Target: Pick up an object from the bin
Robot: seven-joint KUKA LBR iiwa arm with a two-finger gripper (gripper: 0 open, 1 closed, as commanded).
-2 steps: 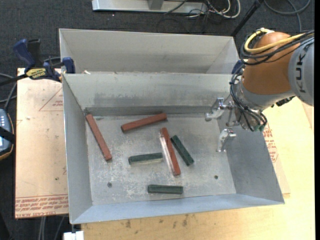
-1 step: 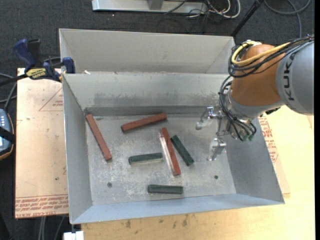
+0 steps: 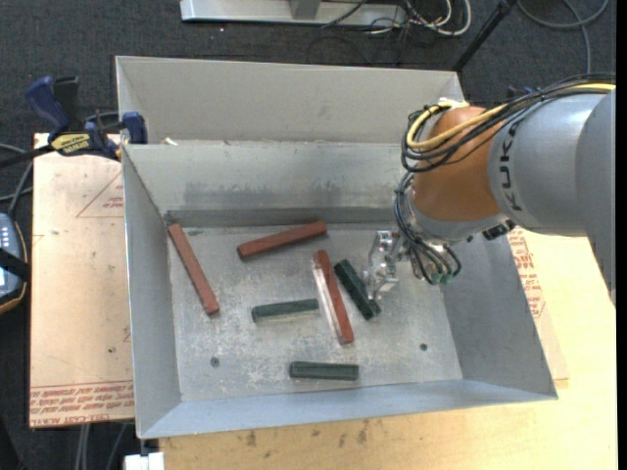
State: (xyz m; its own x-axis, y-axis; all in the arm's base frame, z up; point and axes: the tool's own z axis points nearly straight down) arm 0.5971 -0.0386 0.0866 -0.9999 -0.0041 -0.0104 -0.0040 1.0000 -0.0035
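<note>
My gripper (image 3: 380,274) reaches down into the right middle of the bin, its metal fingers right beside a short dark green bar (image 3: 355,289) that lies at a slant. Just left of that bar lies a reddish-brown bar (image 3: 333,297), running from upper left to lower right and touching the green one. The fingertips stand at the green bar's right edge; nothing shows between them. Whether they are open or shut cannot be made out.
Another reddish-brown bar (image 3: 281,241) lies near the back wall and a third (image 3: 192,267) leans along the left wall. Two more dark green bars lie on the floor, one at the centre (image 3: 285,310) and one near the front (image 3: 323,370).
</note>
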